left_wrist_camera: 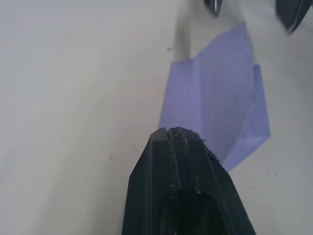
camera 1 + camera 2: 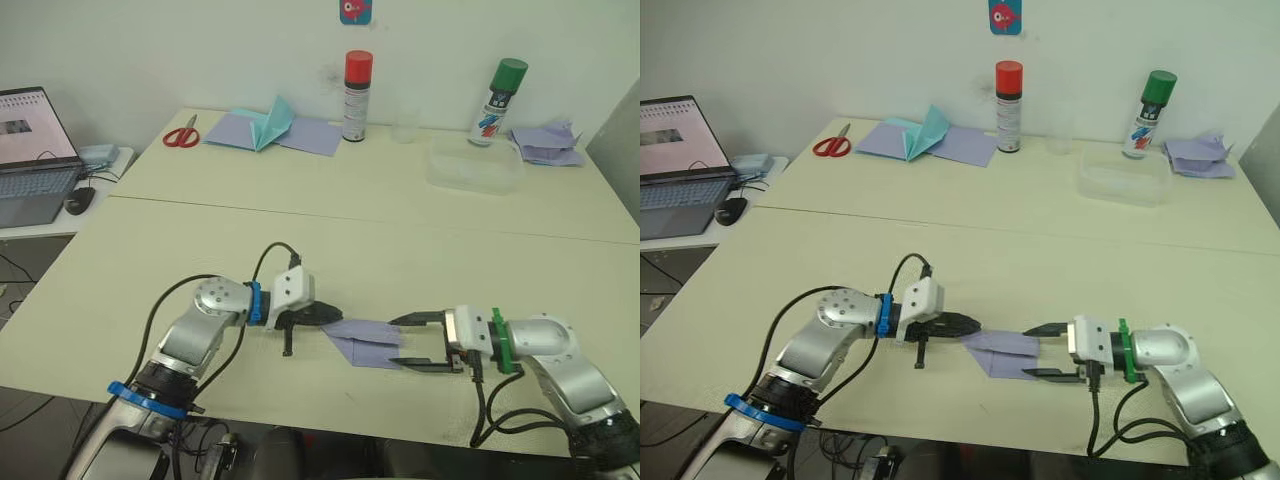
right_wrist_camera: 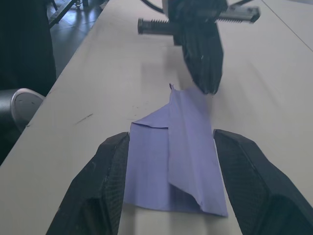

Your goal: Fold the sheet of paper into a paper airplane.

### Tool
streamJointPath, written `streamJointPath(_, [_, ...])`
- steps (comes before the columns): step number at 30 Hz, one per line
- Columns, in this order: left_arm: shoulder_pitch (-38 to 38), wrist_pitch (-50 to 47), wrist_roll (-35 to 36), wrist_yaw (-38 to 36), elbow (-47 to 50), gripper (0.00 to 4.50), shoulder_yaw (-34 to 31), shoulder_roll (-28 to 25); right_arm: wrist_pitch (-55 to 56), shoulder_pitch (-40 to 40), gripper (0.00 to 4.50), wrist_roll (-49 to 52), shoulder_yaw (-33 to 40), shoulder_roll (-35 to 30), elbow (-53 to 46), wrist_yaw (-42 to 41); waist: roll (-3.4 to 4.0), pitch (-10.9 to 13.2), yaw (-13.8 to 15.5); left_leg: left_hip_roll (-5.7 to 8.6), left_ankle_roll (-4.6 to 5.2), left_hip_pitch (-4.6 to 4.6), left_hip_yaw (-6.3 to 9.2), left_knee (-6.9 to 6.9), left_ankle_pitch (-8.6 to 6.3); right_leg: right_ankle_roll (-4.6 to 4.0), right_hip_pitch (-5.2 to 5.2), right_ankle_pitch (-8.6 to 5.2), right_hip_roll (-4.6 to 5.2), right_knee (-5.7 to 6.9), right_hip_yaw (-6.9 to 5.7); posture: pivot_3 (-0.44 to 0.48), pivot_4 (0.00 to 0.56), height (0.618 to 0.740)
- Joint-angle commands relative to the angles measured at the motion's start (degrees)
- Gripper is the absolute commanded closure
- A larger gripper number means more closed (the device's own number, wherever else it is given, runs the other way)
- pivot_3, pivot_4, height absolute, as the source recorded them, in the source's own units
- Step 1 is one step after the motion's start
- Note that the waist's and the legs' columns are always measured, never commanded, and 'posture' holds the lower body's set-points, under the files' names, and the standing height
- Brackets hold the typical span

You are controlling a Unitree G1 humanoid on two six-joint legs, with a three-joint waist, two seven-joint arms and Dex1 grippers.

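The sheet of paper (image 2: 365, 342) lies flat near the table's front edge, partly folded into a pointed wedge with layered creases. My left gripper (image 2: 335, 318) is shut, and its tip rests on the paper's left corner (image 1: 220, 103). My right gripper (image 2: 398, 342) is open at the paper's right end, one finger on each side of it. In the right wrist view the paper (image 3: 181, 147) runs between the two fingers (image 3: 112, 166) toward the left gripper (image 3: 203, 63).
At the back of the table are red scissors (image 2: 181, 135), lavender sheets with a teal paper shape (image 2: 270, 128), a red-capped spray can (image 2: 357, 95), a green-capped can (image 2: 497, 100), a clear plastic box (image 2: 475, 165) and crumpled lavender paper (image 2: 545, 145). A laptop (image 2: 30, 150) sits on a side table at far left.
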State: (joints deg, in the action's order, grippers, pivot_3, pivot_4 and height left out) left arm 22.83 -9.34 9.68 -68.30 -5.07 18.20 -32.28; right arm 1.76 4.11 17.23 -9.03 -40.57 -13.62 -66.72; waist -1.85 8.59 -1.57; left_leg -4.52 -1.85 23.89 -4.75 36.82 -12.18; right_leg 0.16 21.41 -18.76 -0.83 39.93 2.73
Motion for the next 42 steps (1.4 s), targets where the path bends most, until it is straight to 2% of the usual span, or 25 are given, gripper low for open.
streamJointPath(1, [0.37,1.94,-2.71,-0.29,-1.66,4.48,1.57,-0.13,-3.49,-4.14,1.67,1.61,2.49,-3.06,-5.46,0.64,0.00,0.00,0.06,0.01,0.00,0.01,0.01,0.00,0.00,0.00,0.00,0.00,0.00,0.00,0.00,0.000,0.150,0.740])
streamJointPath(5, [1.19,2.59,-4.98,-0.06,-4.07,4.48,3.08,0.03,-5.99,-8.52,1.67,0.06,2.33,-5.25,-6.47,1.68,0.00,-0.01,0.07,0.03,0.00,-0.01,0.01,0.00,0.00,0.01,-0.04,-0.01,0.00,-0.04,0.02,0.000,0.150,0.740])
streamJointPath(8, [1.59,4.06,-6.07,-0.68,-5.93,4.48,3.84,-0.07,-7.82,-8.90,1.67,-0.98,0.78,-4.11,-5.37,3.06,0.00,-0.02,0.05,0.03,0.01,-0.06,0.01,0.03,0.00,0.23,-0.07,-0.13,0.01,-0.03,0.01,0.000,0.150,0.740])
streamJointPath(11, [1.83,5.32,-6.62,-1.12,-7.33,4.50,4.11,-0.18,-9.60,-7.45,2.26,-1.91,-0.82,-1.94,-4.14,5.04,-0.01,-0.05,0.03,0.01,0.01,-0.10,0.00,0.07,0.00,0.23,-0.11,-0.13,0.01,-0.02,0.01,0.000,0.150,0.740])
streamJointPath(17, [2.20,6.89,-7.10,-1.34,-8.93,4.50,4.19,-0.19,-10.23,-5.05,4.37,-3.74,-2.93,0.50,-1.46,6.27,0.02,-0.06,0.03,0.03,0.01,-0.08,0.00,0.06,0.00,0.24,-0.11,-0.14,0.00,-0.03,0.01,0.000,0.150,0.740])
streamJointPath(23, [2.15,7.41,-7.12,-1.19,-9.18,4.50,4.31,-0.12,-9.51,-4.50,4.46,-1.24,-1.90,1.96,-2.64,5.45,0.02,-0.07,0.03,0.02,0.01,-0.09,0.01,0.06,0.00,0.24,-0.11,-0.14,0.00,-0.02,0.01,0.000,0.150,0.740])
streamJointPath(26, [2.01,7.70,-7.04,-1.18,-9.16,4.50,4.24,-0.20,-5.98,-5.64,4.46,-1.61,-0.64,-0.50,-3.25,3.15,0.02,-0.06,0.03,0.04,0.01,-0.09,0.00,0.07,0.00,0.24,-0.12,-0.14,0.00,-0.02,0.00,0.000,0.150,0.740])
streamJointPath(30, [2.18,8.02,-7.04,-1.14,-9.50,4.50,4.08,-0.31,-3.71,-5.75,3.60,-0.81,1.34,-3.02,-2.72,1.20,0.02,-0.07,0.03,0.05,0.01,-0.09,-0.01,0.06,0.00,0.24,-0.12,-0.14,-0.01,-0.03,-0.01,0.000,0.150,0.740])
streamJointPath(34, [2.55,8.39,-7.33,-1.00,-10.08,4.50,4.10,-0.31,2.62,-4.83,2.19,-2.18,2.62,-2.35,2.45,0.89,0.01,-0.07,0.03,0.03,0.01,-0.10,0.02,0.06,0.00,0.25,-0.14,-0.14,-0.01,-0.03,0.00,0.000,0.150,0.740])
streamJointPath(38, [2.90,8.46,-7.30,-1.13,-10.39,4.50,4.29,-0.06,12.68,-2.27,0.76,-6.91,0.17,1.84,7.95,3.49,0.02,-0.08,0.01,0.03,0.01,-0.12,0.00,0.07,0.00,0.25,-0.13,-0.14,-0.03,-0.02,0.00,0.000,0.150,0.740])
streamJointPath(42, [3.40,8.59,-7.35,-1.49,-10.38,4.50,4.51,0.06,18.54,-0.13,0.76,-10.95,-1.88,5.59,12.32,6.27,0.03,-0.08,0.01,0.03,0.01,-0.12,-0.01,0.06,0.00,0.25,-0.12,-0.14,-0.07,-0.01,0.00,0.000,0.150,0.740])
